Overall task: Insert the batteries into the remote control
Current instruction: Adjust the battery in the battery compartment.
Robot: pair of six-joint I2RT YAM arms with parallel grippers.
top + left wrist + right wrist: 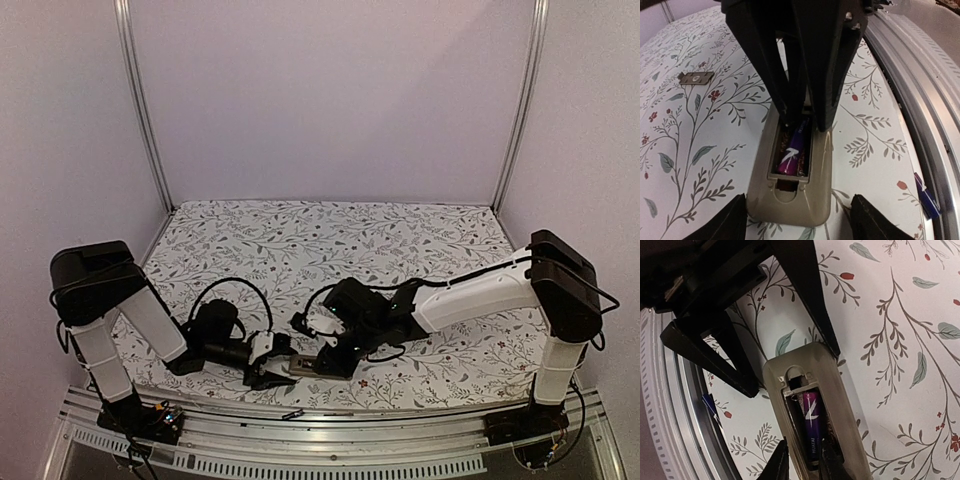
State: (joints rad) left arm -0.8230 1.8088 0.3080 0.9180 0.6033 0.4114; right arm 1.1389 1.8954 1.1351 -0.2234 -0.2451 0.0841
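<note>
Right fingers [777, 466] slightly parted astride purple cylindrical battery [811, 425] in beige remote [835, 405]; left fingers [730, 222] spread.

You have the remote control [300, 364] lying back-up on the table [330, 240], close to the front edge, between your two arms. Your left gripper [272, 375] is at its left end, one finger on each side. Your right gripper [322, 362] is over its right end. One battery [810, 425] lies in the hollow in the remote's back, its end between the right fingers [777, 465]. A small flat piece [696, 77] lies farther back on the table. A small thing [292, 413] lies on the rail [400, 420] in front of the remote.
</note>
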